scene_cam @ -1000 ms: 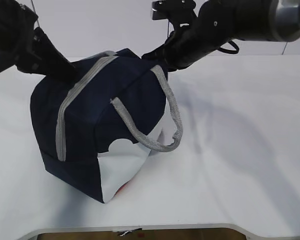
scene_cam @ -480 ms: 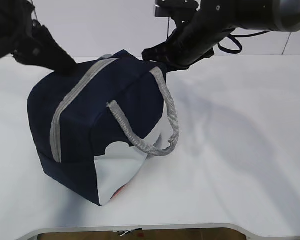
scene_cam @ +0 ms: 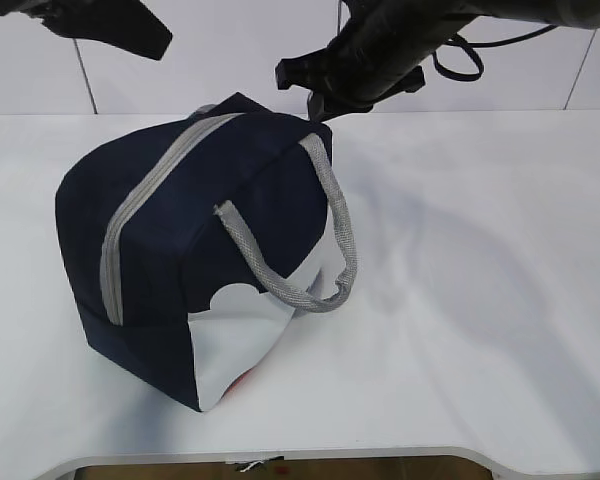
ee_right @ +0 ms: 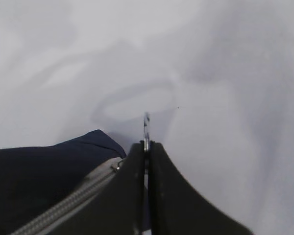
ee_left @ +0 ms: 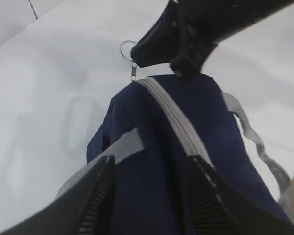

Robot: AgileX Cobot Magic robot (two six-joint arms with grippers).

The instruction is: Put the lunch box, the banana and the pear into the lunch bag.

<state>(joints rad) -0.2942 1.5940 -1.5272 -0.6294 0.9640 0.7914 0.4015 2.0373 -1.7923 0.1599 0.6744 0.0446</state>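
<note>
Left hand [scene_cam: 130, 35] up-left of lunch bag [scene_cam: 195, 250], jaws apart, empty, clear of fabric. Bag mid-desk [scene_cam: 480, 300], zipper [scene_cam: 145, 195] looks closed; lunch box, banana, pear unseen. Right hand [ee_right: 146, 152] at bag's far end, pinched on ring pull [ee_left: 127, 49], likely steadying zip. Open room right of bag.

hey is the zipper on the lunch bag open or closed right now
Closed. The grey zipper runs as one joined band over the lunch bag, no gap showing, and the ring pull sits at its far end, pinched in the right gripper.
</note>
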